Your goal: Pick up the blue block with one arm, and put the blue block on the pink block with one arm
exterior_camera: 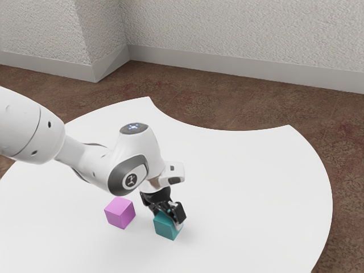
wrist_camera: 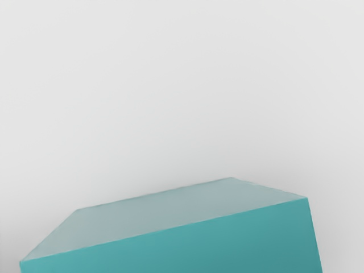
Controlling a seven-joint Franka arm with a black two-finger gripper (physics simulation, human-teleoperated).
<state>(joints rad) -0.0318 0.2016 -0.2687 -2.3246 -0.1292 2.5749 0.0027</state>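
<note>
The blue block (exterior_camera: 165,229), teal in colour, sits on the white table (exterior_camera: 244,182) near its front. My gripper (exterior_camera: 169,217) reaches down over the block's top, its black fingers pressed against two opposite sides, shut on the block. In the wrist view the blue block (wrist_camera: 187,239) lies just under my hand. The pink block (exterior_camera: 119,212) rests on the table a short way off, toward the exterior view's left of the blue block, apart from it.
The table's curved edge (exterior_camera: 318,250) runs on the exterior view's right. Brown floor (exterior_camera: 239,96) and a light wall lie beyond the table's far edge. My arm's white wrist (exterior_camera: 133,165) hangs above the two blocks.
</note>
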